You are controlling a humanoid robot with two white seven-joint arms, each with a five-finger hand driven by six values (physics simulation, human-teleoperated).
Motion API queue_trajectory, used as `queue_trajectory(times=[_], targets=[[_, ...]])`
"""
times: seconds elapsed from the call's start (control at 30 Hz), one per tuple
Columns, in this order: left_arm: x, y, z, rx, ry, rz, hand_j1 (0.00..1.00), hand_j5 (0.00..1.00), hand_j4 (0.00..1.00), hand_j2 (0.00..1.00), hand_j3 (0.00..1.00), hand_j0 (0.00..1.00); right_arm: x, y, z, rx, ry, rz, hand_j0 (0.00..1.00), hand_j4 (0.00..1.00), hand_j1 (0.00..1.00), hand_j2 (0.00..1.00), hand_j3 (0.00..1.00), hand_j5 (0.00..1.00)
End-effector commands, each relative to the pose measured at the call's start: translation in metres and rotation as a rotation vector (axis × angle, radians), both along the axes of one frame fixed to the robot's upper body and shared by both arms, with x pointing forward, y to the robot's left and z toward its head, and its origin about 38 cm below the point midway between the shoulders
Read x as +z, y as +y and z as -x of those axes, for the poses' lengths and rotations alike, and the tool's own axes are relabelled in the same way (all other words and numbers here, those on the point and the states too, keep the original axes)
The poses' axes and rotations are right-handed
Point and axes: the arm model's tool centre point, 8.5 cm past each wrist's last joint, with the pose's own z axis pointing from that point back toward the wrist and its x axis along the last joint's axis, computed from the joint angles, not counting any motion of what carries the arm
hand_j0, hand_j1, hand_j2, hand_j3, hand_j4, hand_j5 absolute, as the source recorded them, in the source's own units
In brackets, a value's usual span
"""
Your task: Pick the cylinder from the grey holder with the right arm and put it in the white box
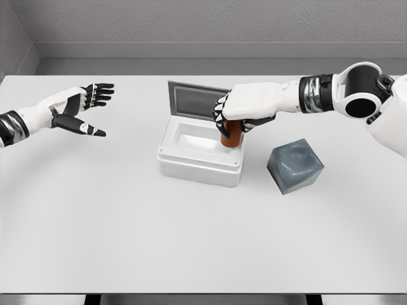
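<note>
A brown cylinder (231,135) hangs upright over the right side of the white box (202,166), its lower end near the box's rim. My right hand (236,119) is shut on the cylinder's top, fingers curled round it. The box's grey-lined lid (194,101) stands open at the back. The grey holder (294,166), a dark cube-like block, sits on the table to the right of the box, with nothing in it. My left hand (86,108) hovers at the far left with fingers spread, holding nothing.
The white table (191,241) stretches wide in front of the box. A grey wall runs behind the table's far edge.
</note>
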Motion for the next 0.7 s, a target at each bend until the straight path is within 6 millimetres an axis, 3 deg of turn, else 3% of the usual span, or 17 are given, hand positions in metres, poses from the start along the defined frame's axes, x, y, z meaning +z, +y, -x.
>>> queue_trajectory(times=[0.0, 0.07, 0.17, 0.23, 0.5, 0.67], targets=[[0.001, 0.000, 0.000, 0.002, 0.000, 0.006, 1.00, 1.00, 1.00, 1.00, 1.00, 1.00, -0.001, -0.002, -0.001, -0.008, -0.009, 0.017, 0.36, 0.36, 0.36, 0.36, 0.36, 0.36], [0.001, 0.000, 0.000, 0.001, -0.002, 0.006, 1.00, 1.00, 1.00, 1.00, 1.00, 1.00, -0.001, -0.002, -0.002, -0.009, -0.010, 0.018, 0.54, 0.54, 0.54, 0.54, 0.54, 0.54], [0.001, 0.000, 0.000, 0.001, -0.002, 0.006, 1.00, 1.00, 1.00, 1.00, 1.00, 1.00, 0.001, -0.002, -0.002, -0.009, -0.014, 0.017, 0.90, 0.90, 0.90, 0.90, 0.90, 0.90], [0.002, 0.000, 0.000, 0.002, -0.002, 0.006, 1.00, 1.00, 1.00, 1.00, 1.00, 1.00, 0.002, -0.001, -0.002, -0.008, -0.015, 0.014, 0.99, 0.99, 0.99, 0.99, 0.99, 0.99], [0.001, 0.000, 0.000, 0.002, 0.000, 0.006, 1.00, 1.00, 1.00, 1.00, 1.00, 1.00, 0.009, -0.003, -0.001, -0.006, -0.024, 0.002, 1.00, 1.00, 1.00, 1.00, 1.00, 1.00], [0.001, 0.000, 0.000, 0.002, 0.000, 0.006, 1.00, 1.00, 1.00, 1.00, 1.00, 1.00, 0.026, -0.020, -0.005, -0.046, -0.057, -0.021, 1.00, 1.00, 1.00, 1.00, 1.00, 1.00]])
